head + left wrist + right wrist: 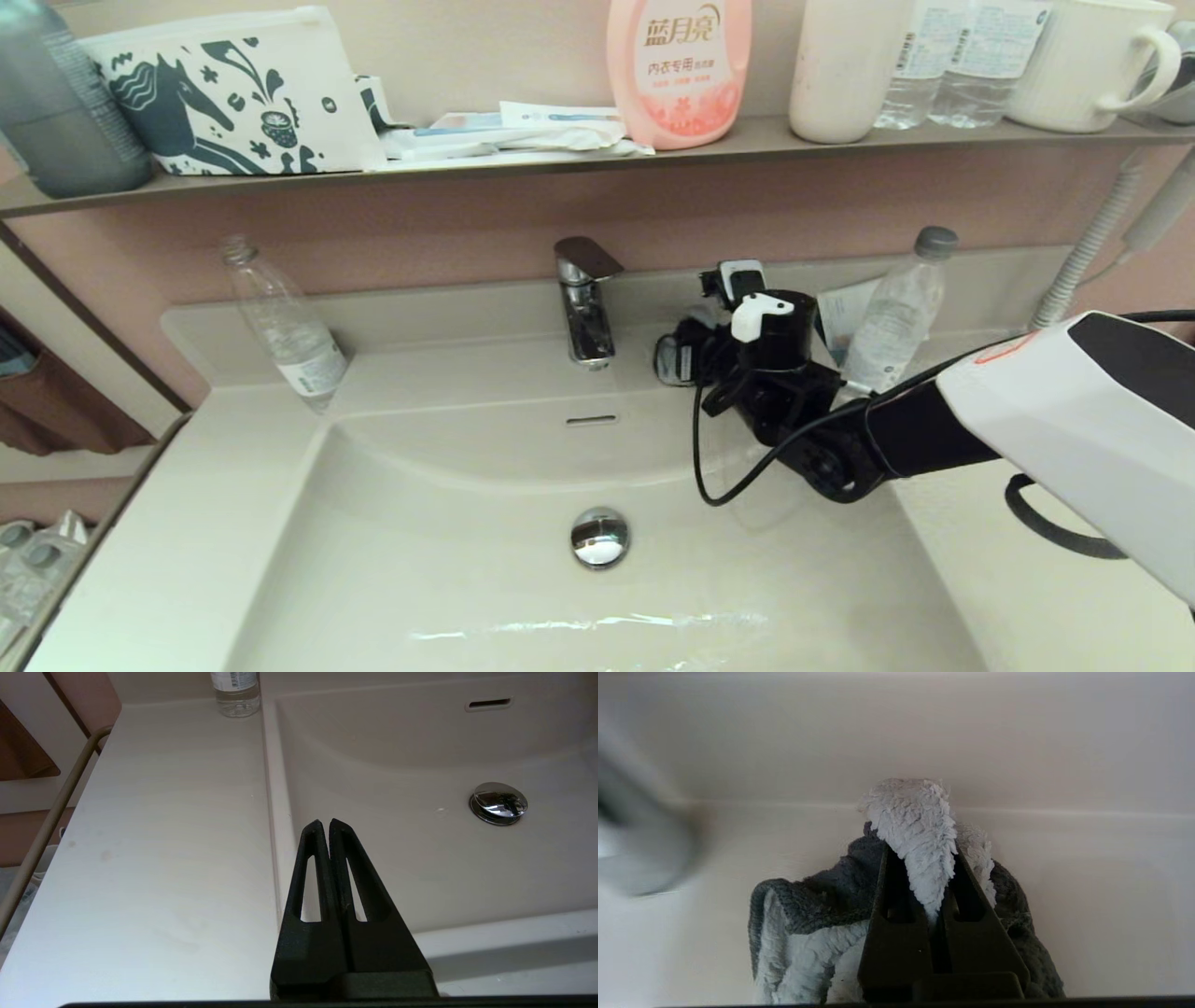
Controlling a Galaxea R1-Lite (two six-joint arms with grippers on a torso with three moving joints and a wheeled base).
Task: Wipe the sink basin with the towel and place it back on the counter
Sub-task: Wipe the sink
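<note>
Currently: right gripper (942, 877) pinching towel (920, 830) at tabletop's back edge; release risking snag. Left gripper (330, 828) hovering closed, empty.

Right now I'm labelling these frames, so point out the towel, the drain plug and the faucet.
towel (920, 830), right wrist view, on the pale fold pinched between the fingers.
drain plug (599, 537), head view, on its chrome cap.
faucet (586, 313), head view, on its chrome body.
</note>
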